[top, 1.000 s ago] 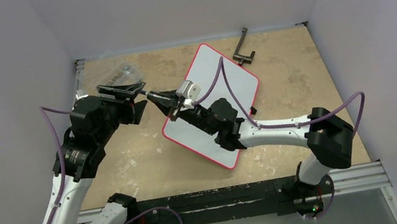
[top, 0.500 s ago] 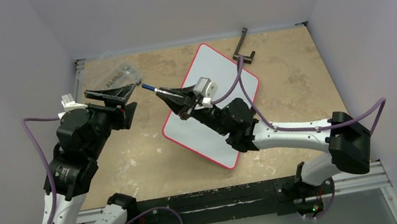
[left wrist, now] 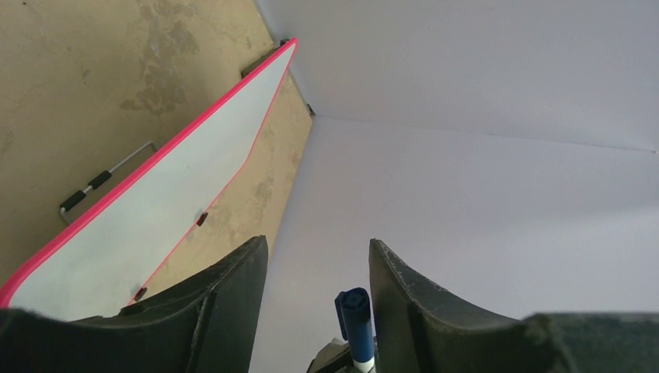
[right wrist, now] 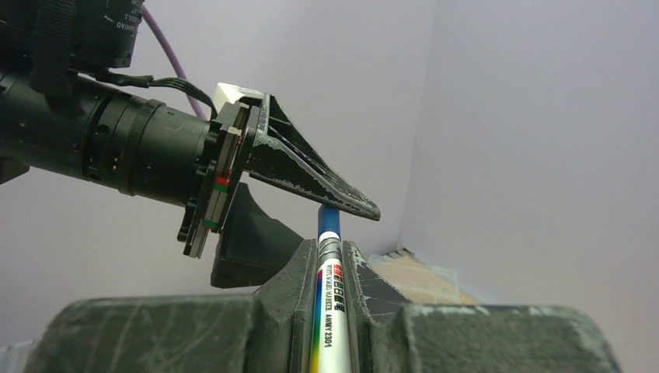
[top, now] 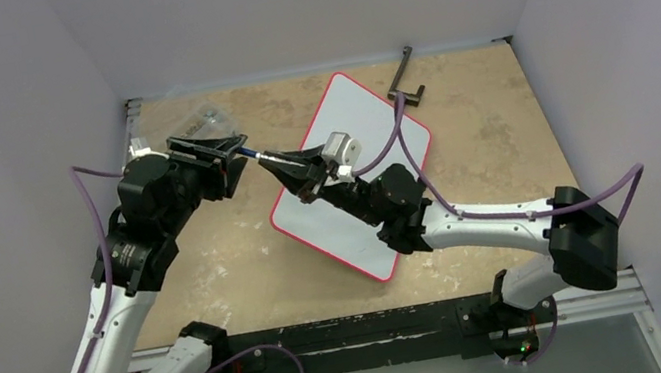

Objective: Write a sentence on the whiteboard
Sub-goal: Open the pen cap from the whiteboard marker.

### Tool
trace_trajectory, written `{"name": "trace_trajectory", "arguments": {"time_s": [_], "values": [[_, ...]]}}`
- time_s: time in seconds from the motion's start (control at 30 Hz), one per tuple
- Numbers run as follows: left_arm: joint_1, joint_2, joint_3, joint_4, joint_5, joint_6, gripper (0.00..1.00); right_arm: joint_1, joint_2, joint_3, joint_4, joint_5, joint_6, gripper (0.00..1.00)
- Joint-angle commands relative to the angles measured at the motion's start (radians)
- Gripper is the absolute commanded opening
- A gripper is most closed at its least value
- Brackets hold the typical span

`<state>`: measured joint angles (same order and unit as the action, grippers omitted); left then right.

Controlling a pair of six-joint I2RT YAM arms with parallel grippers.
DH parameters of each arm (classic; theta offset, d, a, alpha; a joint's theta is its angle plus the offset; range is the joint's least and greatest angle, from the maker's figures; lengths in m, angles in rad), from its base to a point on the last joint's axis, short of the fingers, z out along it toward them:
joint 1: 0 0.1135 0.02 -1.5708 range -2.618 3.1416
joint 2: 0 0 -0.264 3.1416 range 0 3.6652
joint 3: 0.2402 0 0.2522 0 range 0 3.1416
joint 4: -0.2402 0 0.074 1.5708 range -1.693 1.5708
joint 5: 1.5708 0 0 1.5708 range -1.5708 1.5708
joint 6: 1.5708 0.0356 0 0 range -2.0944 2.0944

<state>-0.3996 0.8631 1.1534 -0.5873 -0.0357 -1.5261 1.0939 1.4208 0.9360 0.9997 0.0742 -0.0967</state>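
Returned to the marker [right wrist: 326, 311], left fingers [left wrist: 225, 303] gape around its cap [left wrist: 353, 311]; right fingers [right wrist: 291, 287] clamp it above the whiteboard [top: 338, 104].

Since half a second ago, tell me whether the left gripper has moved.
Yes. The left gripper has shifted right, closer to the whiteboard.

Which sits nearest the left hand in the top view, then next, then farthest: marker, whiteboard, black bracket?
1. marker, its blue cap between the fingers of the left hand.
2. whiteboard, lying to the right.
3. black bracket, in the far right corner.
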Motion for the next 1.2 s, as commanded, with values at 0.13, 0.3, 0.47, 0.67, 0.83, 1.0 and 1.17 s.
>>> {"name": "trace_trajectory", "arguments": {"time_s": [0.13, 0.3, 0.47, 0.67, 0.83, 1.0, 1.17], "values": [[0.002, -0.014, 0.010, 0.053, 0.031, -0.005, 0.43, 0.003, 0.034, 0.012, 0.033, -0.016, 0.003, 0.00], [0.002, -0.019, 0.000, 0.055, 0.031, -0.012, 0.36, 0.004, 0.054, 0.022, 0.033, -0.010, -0.002, 0.00], [0.002, -0.020, -0.009, 0.064, 0.055, -0.018, 0.16, 0.003, 0.059, 0.022, 0.031, -0.007, -0.003, 0.00], [0.002, -0.026, -0.024, 0.067, 0.054, -0.035, 0.00, 0.004, 0.057, 0.013, 0.041, -0.007, 0.012, 0.00], [0.002, -0.051, -0.054, 0.072, 0.039, -0.044, 0.00, 0.003, 0.046, -0.019, 0.082, 0.000, 0.058, 0.00], [0.002, -0.096, -0.088, 0.030, -0.045, -0.082, 0.00, 0.003, 0.040, -0.069, 0.140, 0.007, 0.161, 0.00], [0.002, -0.114, -0.125, 0.049, -0.083, -0.116, 0.00, 0.003, 0.040, -0.128, 0.219, 0.012, 0.232, 0.00]]}}
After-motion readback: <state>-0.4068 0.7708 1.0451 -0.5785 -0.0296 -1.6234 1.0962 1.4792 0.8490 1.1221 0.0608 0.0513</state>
